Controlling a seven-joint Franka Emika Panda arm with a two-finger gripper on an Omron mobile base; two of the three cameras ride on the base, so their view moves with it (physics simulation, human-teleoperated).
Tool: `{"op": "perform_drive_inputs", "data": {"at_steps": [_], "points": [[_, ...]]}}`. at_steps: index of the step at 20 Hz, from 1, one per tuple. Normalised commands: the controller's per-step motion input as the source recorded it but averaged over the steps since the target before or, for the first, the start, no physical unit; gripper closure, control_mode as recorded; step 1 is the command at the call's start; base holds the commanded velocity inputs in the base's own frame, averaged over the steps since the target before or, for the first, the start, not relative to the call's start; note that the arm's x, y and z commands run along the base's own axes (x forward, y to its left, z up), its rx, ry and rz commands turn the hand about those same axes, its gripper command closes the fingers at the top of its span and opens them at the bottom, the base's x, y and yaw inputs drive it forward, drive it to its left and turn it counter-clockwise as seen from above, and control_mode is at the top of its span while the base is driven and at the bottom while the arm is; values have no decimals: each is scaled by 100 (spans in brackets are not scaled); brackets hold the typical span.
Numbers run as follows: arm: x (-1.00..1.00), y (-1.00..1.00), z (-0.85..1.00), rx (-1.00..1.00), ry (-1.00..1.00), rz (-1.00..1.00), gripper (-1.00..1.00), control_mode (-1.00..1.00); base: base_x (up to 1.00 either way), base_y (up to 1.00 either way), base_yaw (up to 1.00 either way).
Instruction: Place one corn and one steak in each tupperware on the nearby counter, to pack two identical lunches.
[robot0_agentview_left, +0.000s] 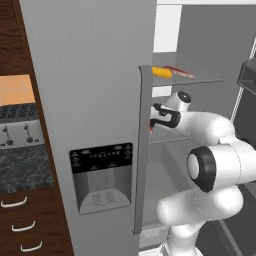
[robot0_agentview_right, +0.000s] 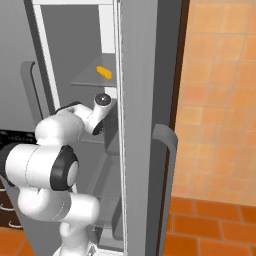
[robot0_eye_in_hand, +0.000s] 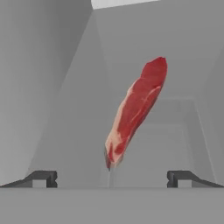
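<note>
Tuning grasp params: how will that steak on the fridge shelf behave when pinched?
The steak looks thin and flat, so probably floppy and prone to drooping from the open gripper. Its smooth, glossy surface suggests slippery. Being flat, it's unlikely to roll.

Fridge doors and the arm hide much of what lies inside.

From the left base camera, the closed fridge door (robot0_agentview_left: 90, 115) and its handle (robot0_agentview_left: 143, 150) cover the near end of a corn (robot0_agentview_left: 162, 72) and nearly all of a steak (robot0_agentview_left: 150, 126) on the lower shelf, where a red sliver shows beside the hidden gripper. A second steak (robot0_agentview_left: 179, 72) behind the cob is too thin to read clearly. The counter (robot0_agentview_left: 22, 170) is cut off by the left edge. In the hand camera, the fingertips (robot0_eye_in_hand: 41, 178) barely clear the bottom.
</note>
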Motion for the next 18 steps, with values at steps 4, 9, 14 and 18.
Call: {"op": "perform_drive_inputs", "data": {"at_steps": [4, 9, 14, 18], "points": [[44, 0, -5, 0, 0, 0, -100, -100, 0, 0, 0], [37, 0, -20, 0, 0, 0, -100, -100, 0, 0, 0], [39, 0, -14, -2, 6, 0, -100, -100, 0, 0, 0], [12, -1, -39, -9, 12, 0, -100, -100, 0, 0, 0]]}}
